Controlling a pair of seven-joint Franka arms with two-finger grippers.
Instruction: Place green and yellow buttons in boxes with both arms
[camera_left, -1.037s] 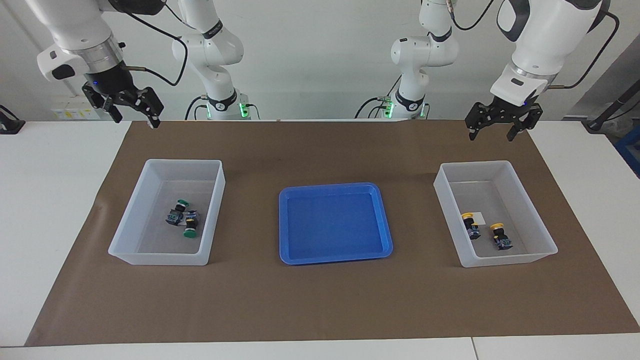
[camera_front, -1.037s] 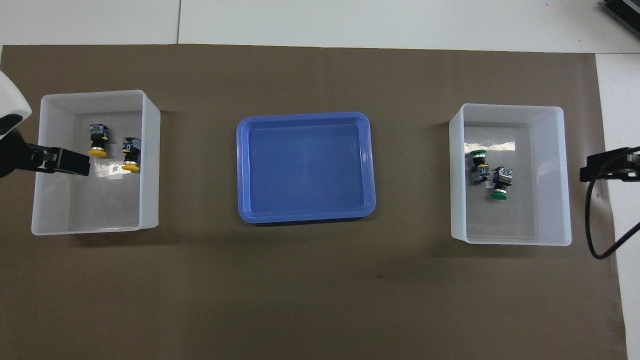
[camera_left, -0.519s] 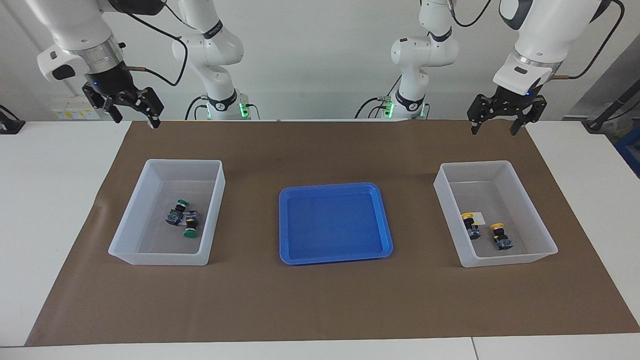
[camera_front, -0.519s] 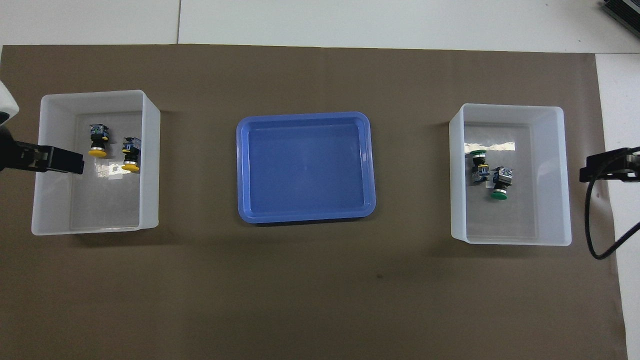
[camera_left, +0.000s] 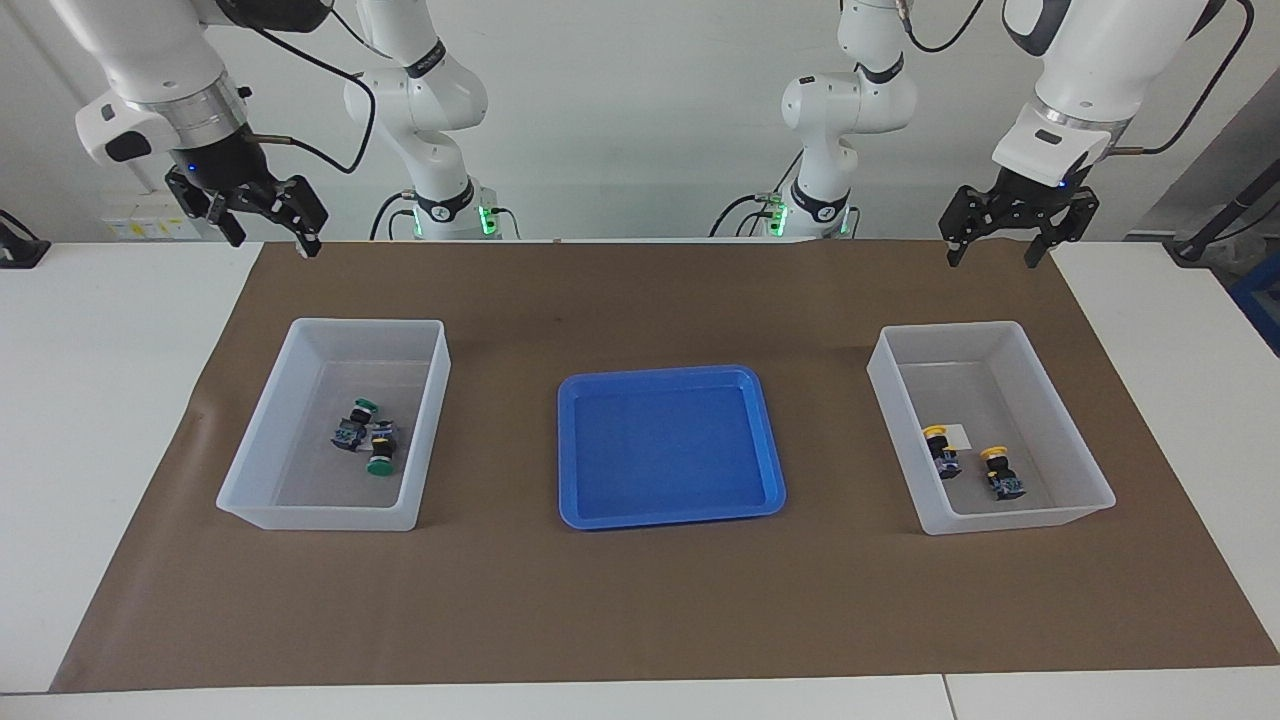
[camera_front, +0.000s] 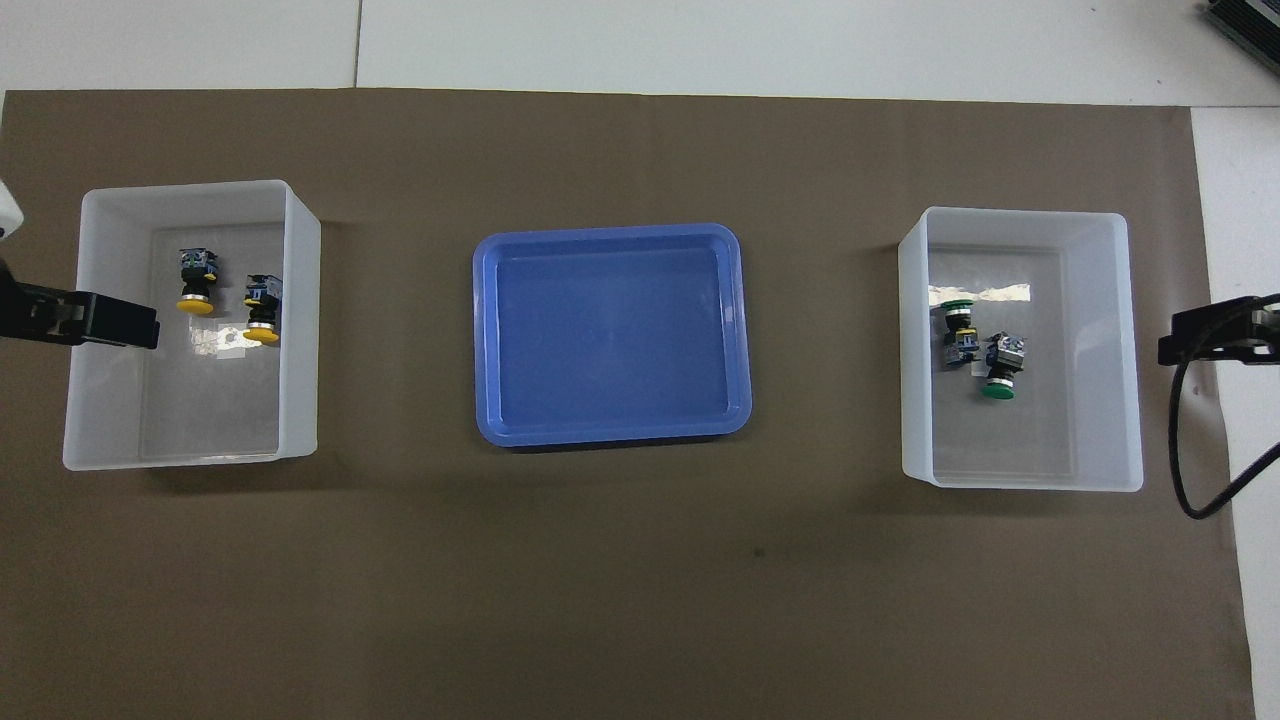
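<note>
Seeing from facing view both spread-fingered grippers, left gripper (camera_left: 1020, 240) and right gripper (camera_left: 262, 222), raised; overhead clips them at 9 and 3 o'clock. Yellow buttons (camera_front: 228, 305), green buttons (camera_front: 978, 350) lie toppled in boxes (camera_front: 300, 300).

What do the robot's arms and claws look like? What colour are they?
Both arms are chunky white tubes with grey rings at the joints. Each ends in a black two-finger end effector: left end effector, right end effector. Thin black cables loop along them, and green lights glow at the bases.

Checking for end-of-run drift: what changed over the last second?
Left hand rose and pulled back from over the yellow-button box, open and empty. Right hand held still, open. Yellow buttons, green buttons, both boxes and the blue tray unchanged.
</note>
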